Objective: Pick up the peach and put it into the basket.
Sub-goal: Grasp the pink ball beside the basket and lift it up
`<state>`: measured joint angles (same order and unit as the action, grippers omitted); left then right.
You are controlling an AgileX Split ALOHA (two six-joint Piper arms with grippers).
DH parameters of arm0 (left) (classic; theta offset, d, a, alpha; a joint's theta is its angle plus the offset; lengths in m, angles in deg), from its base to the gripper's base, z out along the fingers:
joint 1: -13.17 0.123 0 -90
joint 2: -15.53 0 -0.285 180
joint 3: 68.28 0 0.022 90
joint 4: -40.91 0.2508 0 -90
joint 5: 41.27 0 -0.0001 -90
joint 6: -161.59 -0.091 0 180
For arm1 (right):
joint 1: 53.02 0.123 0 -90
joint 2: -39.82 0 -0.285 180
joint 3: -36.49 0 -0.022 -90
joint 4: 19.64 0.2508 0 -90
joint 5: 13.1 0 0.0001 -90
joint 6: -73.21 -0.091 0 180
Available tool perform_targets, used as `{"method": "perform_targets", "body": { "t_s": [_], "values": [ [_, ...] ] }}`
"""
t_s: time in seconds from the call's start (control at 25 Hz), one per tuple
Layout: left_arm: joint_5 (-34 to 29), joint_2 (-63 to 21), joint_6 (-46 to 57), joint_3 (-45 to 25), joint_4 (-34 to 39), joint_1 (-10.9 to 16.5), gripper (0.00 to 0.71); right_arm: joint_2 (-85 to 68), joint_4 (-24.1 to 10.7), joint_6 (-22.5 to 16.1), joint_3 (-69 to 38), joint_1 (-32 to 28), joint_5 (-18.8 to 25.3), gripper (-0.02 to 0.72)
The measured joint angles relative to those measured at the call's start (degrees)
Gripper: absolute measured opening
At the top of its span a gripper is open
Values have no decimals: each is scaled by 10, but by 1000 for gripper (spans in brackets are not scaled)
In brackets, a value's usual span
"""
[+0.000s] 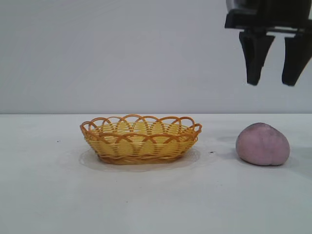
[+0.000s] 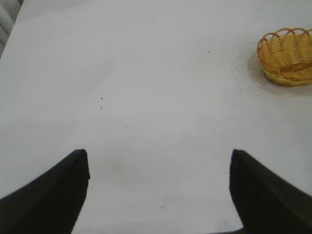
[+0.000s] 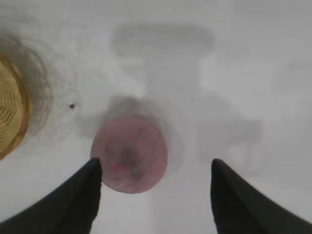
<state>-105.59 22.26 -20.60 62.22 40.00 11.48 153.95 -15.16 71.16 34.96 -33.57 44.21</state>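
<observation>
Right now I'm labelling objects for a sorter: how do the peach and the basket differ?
The peach is a solid, rounded, matte pink-lilac lump; the basket is an open, woven yellow oval with an orange looped rim. The peach is narrower than the basket. The peach sits under the right gripper; the basket sits apart. Both rest on the white table.

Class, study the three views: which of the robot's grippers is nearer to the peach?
Right. The right gripper hangs open in the air just above the peach, not touching it. The left gripper is open over bare table, out beyond the basket.
</observation>
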Motion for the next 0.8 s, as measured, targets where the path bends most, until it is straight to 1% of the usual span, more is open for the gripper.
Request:
{"method": "perform_targets", "body": {
  "t_s": [0.36, 0.52, 0.56, 0.64, 0.68, 0.76, 0.8],
  "values": [
    [0, 0, 0, 0, 0, 0, 549, 48, 3, 0, -14, 21, -35, 458],
    [0, 0, 0, 0, 0, 0, 549, 69, 5, 0, -14, 33, -44, 458],
    [0, 0, 0, 0, 0, 0, 549, 76, 5, 0, -14, 33, -45, 414],
    [0, 0, 0, 0, 0, 0, 549, 86, 5, 0, -14, 33, -48, 427],
    [0, 0, 0, 0, 0, 0, 549, 91, 3, 0, -14, 33, -50, 375],
    [0, 0, 0, 0, 0, 0, 549, 98, 2, 0, -14, 33, -55, 318],
    [0, 0, 0, 0, 0, 0, 549, 100, 0, 0, -14, 33, -56, 267]
  ]
}}
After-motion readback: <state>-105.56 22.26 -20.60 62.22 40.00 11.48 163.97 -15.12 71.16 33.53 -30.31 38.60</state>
